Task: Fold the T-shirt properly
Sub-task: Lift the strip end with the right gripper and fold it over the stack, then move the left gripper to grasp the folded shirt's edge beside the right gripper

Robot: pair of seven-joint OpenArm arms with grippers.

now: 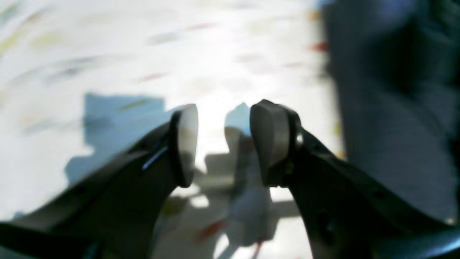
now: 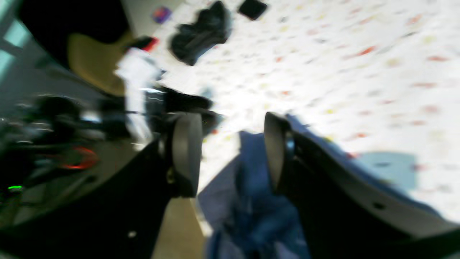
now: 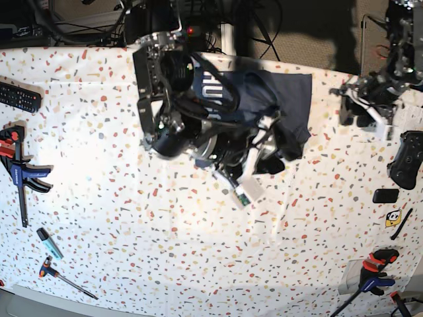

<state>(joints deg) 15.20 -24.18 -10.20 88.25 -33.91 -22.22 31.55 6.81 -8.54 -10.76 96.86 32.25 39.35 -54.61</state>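
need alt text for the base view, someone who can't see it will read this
Overhead view of a speckled white table with a dark navy T-shirt lying crumpled near the far edge, white lettering partly showing. A black robot arm reaches over the shirt and hides part of it. Clamps, a remote and a game controller lie along the table's sides.

Speckled table point(image 3: 198, 264) edges: remote point(image 3: 18, 96), clamp point(image 3: 16, 168), marker point(image 3: 47, 242), small tool point(image 3: 63, 277) on one side; game controller point(image 3: 406, 158), another clamp point(image 3: 370, 277) opposite.
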